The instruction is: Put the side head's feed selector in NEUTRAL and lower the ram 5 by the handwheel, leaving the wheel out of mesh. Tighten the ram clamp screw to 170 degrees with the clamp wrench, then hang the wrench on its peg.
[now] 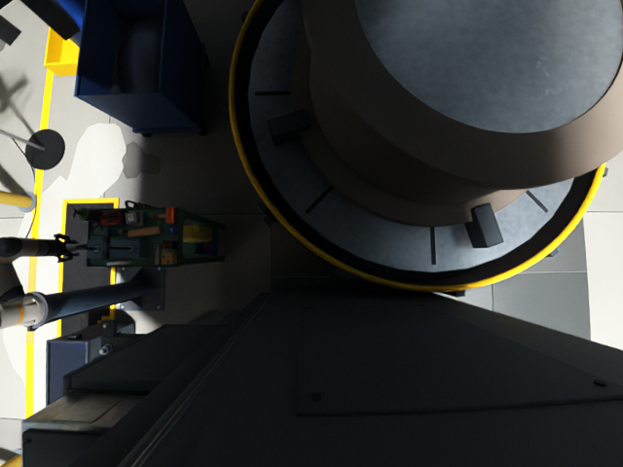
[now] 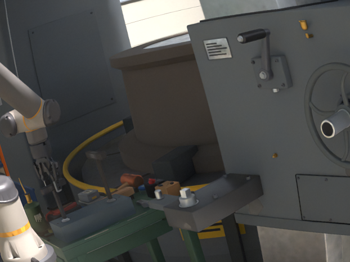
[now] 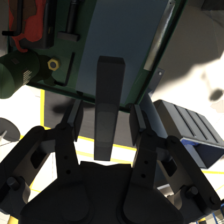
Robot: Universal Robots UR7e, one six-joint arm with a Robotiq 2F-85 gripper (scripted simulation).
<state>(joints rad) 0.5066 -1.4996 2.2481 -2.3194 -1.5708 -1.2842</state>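
On the green tool table (image 2: 113, 231) a grey block (image 2: 93, 216) holds two T-handled wrenches upright. One wrench (image 2: 100, 172) stands in the block's middle. The other wrench (image 2: 56, 197) stands at the block's left end, and its cross handle (image 3: 107, 107) lies between my fingers. On the grey side head, the feed selector lever (image 2: 261, 53) points up with its black grip to the left. The handwheel (image 2: 333, 118) sits at the right edge. The square-headed clamp screw (image 2: 186, 197) stands on the ledge below. My gripper (image 2: 49, 176) is directly over the left wrench and is open, holding nothing.
Behind the table a large brown drum (image 2: 166, 101) stands on a round table ringed by a yellow rail (image 2: 82, 149). A mallet (image 2: 128, 180), a small brown block (image 2: 168, 186), a green oil can (image 2: 34, 210) and a red rag (image 3: 26, 24) crowd the table.
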